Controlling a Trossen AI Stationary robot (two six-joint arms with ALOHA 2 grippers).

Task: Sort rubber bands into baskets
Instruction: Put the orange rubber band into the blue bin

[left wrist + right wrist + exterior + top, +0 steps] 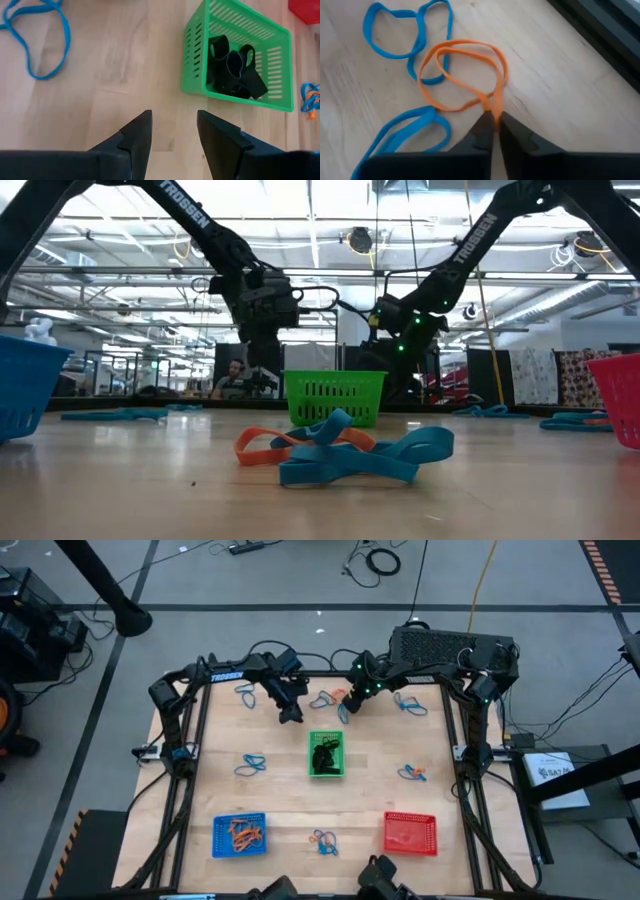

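My right gripper (494, 119) is at the table's far middle (352, 700), shut on an orange rubber band (501, 70) that lies among blue bands (415, 117). My left gripper (172, 131) is open and empty over bare wood (290, 712), just on the far left of the green basket (326, 754). That basket holds black bands (235, 70). The blue basket (240, 835) at the near left holds orange bands. The red basket (410, 833) stands at the near right. My right gripper pinches the orange band at one end of its loop (492, 102) between its two fingertips. Two strands run together into the pinch. The fingers slant down from above. The rest of the loop lies spread on the table, across a blue band.
Loose clusters of blue and orange bands lie at the far left (245, 692), far right (410, 705), middle left (250, 765), middle right (412, 773) and near middle (325, 840). The black frame (190, 740) runs round the tabletop.
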